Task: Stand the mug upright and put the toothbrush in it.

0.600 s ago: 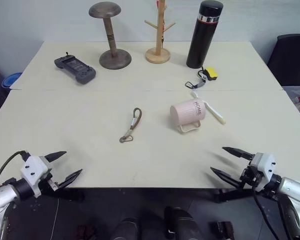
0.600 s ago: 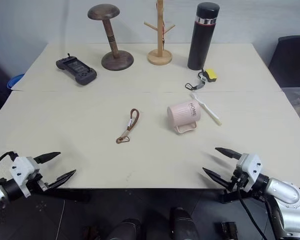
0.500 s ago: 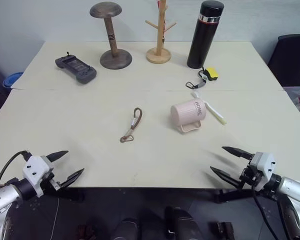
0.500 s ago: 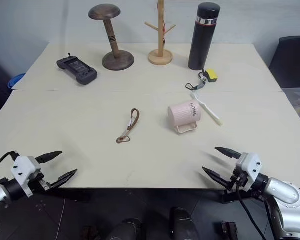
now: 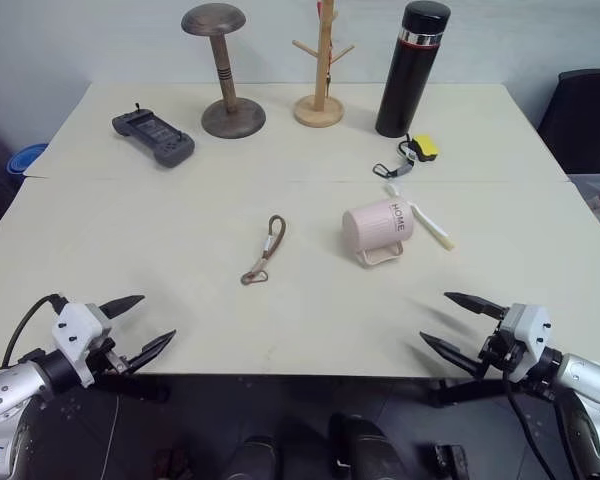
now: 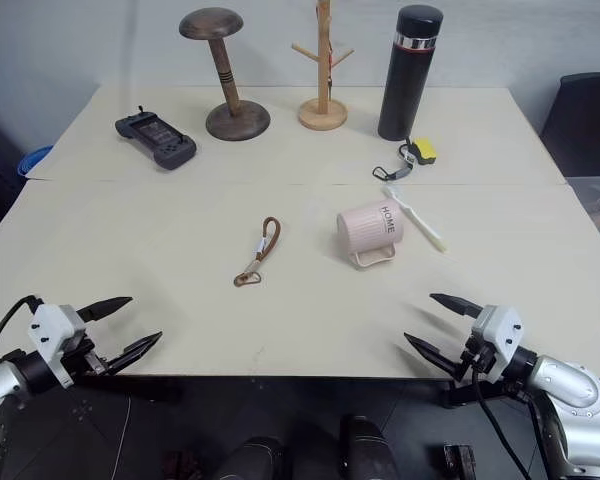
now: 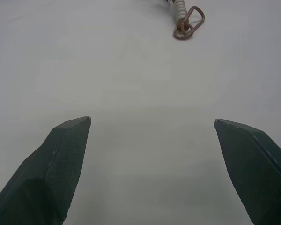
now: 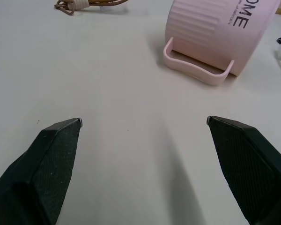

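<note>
Both grippers — left gripper (image 5: pixel 138 323) and right gripper (image 5: pixel 454 322) — are hovering spread wide at the cream table's (image 5: pixel 180 240) near edge. Mid-table, the ribbed pale pink "HOME" mug (image 5: pixel 377 227) is lying sideways, the slim white toothbrush (image 5: pixel 420 216) resting just behind it; the right gripper — nearer — should probably grasp the rim, avoiding the thin handle.

I'm looking at two silver-grey forearms ending in white wrist blocks, each carrying tapering black fingers with a fine textured surface. Black cables are looping behind the left gripper (image 5: pixel 140 325) and trailing below the right gripper (image 5: pixel 450 321).
</note>
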`<state>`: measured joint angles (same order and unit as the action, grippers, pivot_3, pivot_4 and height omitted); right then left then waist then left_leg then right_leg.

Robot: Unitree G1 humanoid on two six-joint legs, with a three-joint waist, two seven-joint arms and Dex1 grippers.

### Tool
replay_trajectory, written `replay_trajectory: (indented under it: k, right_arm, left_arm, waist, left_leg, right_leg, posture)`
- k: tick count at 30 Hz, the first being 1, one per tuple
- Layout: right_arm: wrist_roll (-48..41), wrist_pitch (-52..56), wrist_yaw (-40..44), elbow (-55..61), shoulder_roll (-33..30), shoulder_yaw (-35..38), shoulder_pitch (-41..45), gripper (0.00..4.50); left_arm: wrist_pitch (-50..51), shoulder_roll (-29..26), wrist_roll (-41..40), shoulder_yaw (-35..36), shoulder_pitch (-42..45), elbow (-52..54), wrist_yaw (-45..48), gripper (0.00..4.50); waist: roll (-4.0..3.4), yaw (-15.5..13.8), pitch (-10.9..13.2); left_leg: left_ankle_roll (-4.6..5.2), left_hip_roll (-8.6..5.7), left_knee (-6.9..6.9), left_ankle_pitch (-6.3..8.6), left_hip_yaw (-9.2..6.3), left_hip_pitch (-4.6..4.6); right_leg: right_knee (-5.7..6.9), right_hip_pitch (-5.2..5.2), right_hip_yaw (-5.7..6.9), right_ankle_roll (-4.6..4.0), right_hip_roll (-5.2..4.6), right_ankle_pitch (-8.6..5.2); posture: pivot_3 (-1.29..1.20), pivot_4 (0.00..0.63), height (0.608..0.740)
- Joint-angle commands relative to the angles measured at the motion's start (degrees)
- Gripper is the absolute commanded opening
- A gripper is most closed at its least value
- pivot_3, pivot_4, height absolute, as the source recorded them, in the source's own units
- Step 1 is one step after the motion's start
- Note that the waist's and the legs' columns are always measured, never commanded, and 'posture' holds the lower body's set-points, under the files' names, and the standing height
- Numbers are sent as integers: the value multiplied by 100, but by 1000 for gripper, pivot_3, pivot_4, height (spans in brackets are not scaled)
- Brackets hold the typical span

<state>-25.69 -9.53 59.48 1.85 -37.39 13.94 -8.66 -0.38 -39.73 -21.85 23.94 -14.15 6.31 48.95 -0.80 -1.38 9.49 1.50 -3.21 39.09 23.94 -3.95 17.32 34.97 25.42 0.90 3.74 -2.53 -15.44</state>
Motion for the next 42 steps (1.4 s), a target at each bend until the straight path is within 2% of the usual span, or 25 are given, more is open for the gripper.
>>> replay_trajectory:
  k: [1,16,18,22,24,28,32,35,42]
  right_arm:
    - [-220,-24,36,-30,114,172,-56,4472]
    - [-322,-79,43,32,324,149,28,4472]
    - [-522,-119,151,239,413,146,22,4472]
    - [-737,-513,266,719,676,112,135,4472]
    - [-832,-596,346,827,756,69,203,4472]
    - [-723,-787,249,876,887,50,326,4472]
    - [-643,-702,117,914,879,19,286,4472]
    - [-690,-626,64,931,857,66,187,4500]
    - [-717,-830,64,805,934,205,-191,4500]
  left_arm:
    - [-11,-4,-90,48,32,98,44,4500]
    - [35,76,-116,2,111,90,60,4500]
    - [819,-62,-295,-37,229,231,-117,4500]
    - [2840,-102,-1045,-450,991,978,-756,4500]
    - [3441,-77,-1160,-730,1343,1182,-946,4500]
    - [3946,433,-503,-1963,2764,625,-1444,4500]
    - [4129,864,186,-2643,3817,-339,-1903,4500]
    - [4002,989,456,-2852,4168,-722,-1899,3883]
    - [3865,1035,734,-3053,4254,-924,-1657,1723]
  waist:
    - [0,1,0]
    - [0,1,0]
    - [0,1,0]
    - [0,-25,0]
    - [0,-29,0]
    - [-3,-20,-2]
    - [0,4,-1]
    - [0,52,-1]
    - [-1,-4,-2]
  left_leg:
    - [0,0,0,0,0,0]
    - [-1,0,0,-1,0,-1]
    - [-1,0,0,-1,0,-1]
    - [-3,-1,3,-2,-3,0]
    - [-2,-3,8,-3,-6,1]
    - [-4,-9,10,-4,-6,0]
    - [-10,-11,15,-7,-6,2]
    - [-18,-8,16,-10,-4,1]
    - [-27,-10,21,-16,-5,-4]
  right_leg:
    - [0,0,0,0,0,0]
    - [1,0,0,0,1,0]
    - [2,0,0,0,1,0]
    - [8,0,1,2,0,1]
    - [10,-1,1,4,-1,2]
    - [12,1,1,7,0,4]
    - [40,6,5,8,2,4]
    - [48,13,0,7,9,4]
    - [42,12,-4,6,6,3]
  posture:
    - [0,150,740]
    - [0,150,740]
    - [0,150,740]
    - [0,150,740]
    - [0,150,740]
    - [0,150,740]
    - [0,150,740]
    - [0,150,740]
    - [0,150,740]
